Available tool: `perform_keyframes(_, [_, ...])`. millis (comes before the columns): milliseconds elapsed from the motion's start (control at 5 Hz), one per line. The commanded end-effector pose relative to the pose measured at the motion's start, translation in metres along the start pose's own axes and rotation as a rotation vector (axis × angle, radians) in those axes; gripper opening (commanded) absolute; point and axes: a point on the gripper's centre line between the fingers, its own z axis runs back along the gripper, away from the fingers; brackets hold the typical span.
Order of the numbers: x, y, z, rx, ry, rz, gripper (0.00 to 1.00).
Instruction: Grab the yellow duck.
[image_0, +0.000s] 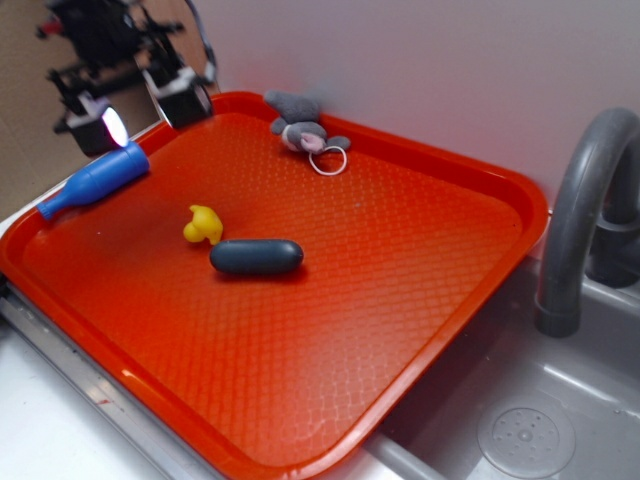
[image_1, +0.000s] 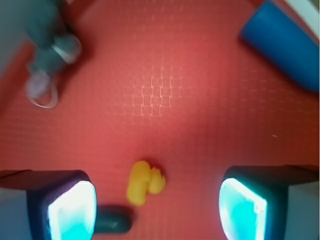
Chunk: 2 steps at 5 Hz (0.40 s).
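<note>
Hovering at the upper left of the exterior frame, the tool (image_0: 145, 108) hangs above the far left corner of the red tray (image_0: 420, 330), its two fingers spread wide with nothing between them. In the wrist view the fingers (image_1: 67, 207) sit at the lower corners of the frame, and the gap between them looks down on textured tray floor and the yellow duck.

Just below the tool in the exterior view a blue bottle (image_0: 95, 182) lies on its side across the tray's left rim, neck pointing down-left. The yellow duck (image_0: 203, 225) sits on the tray floor left of centre, apart from the tool and clear of every rim; in the wrist view it shows low in the frame, between the fingers but nearer the left one. A dark capsule (image_0: 256, 257) lies on its side just beside the duck, to its lower right, very close or touching. A grey plush mouse (image_0: 300, 128) with a white ring rests against the far rim at top centre.

Open tray floor fills the right and lower parts of the frame. Right of the tray, a grey faucet (image_0: 580, 210) arches over a grey sink (image_0: 520, 435); a pale wall runs behind.
</note>
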Motion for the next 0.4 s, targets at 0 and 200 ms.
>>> perform_keyframes(0, [-0.016, -0.023, -0.046, 0.045, 0.062, -0.071, 1.00])
perform_keyframes(200, [-0.021, -0.022, -0.062, 0.090, 0.114, -0.102, 1.00])
